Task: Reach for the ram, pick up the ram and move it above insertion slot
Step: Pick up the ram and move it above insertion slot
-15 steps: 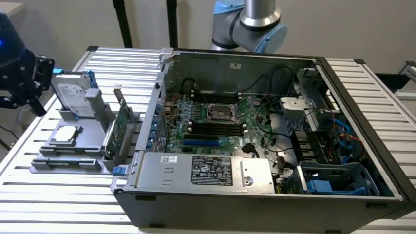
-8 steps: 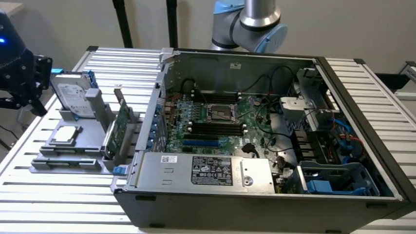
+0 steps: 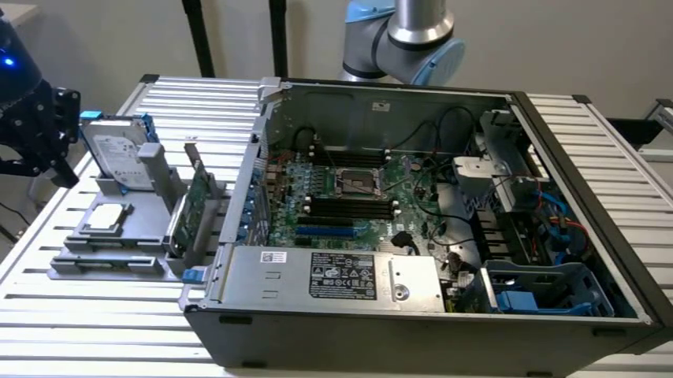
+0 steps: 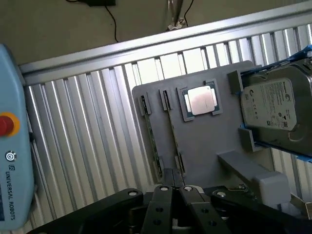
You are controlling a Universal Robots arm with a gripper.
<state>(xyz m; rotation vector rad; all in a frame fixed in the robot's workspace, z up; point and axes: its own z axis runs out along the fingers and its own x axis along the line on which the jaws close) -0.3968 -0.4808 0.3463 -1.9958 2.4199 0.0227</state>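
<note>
claw: gripper (image 4: 174,187) clenched; fingers (image 4: 162,207) pressed tip to tip; nothing between them
ram: the ram (image 4: 153,141) stands on edge in the grey holder (image 4: 209,146), in the slot farther from the CPU (image 4: 200,101); reads as a thin dark-green line; untouched
claw vs ram: fingertips sit over the holder's rim by one end of the ram slots; well above it
holder layout: hard drive (image 4: 273,105) upright at one end against blue clips; CPU flat between drive and ram
holder place: holder (image 3: 137,216) on the slatted table (image 3: 105,331), just beside the open computer case (image 3: 421,335), on the exterior view's left; hard drive (image 3: 116,150) at its far end; CPU (image 3: 109,216) mid-holder
tight edge: green expansion card (image 3: 187,209) upright along the holder side nearest the case wall
target: insertion slots (image 3: 352,206), black row mid-motherboard; well apart from the ram; card and case wall between
room: bare slats (image 4: 87,146) along the holder's outer side; teach pendant (image 4: 12,146) apart from the holder; cables crowd the case on the exterior view's right
arm: joint (image 3: 405,35) behind the case's back wall
</note>
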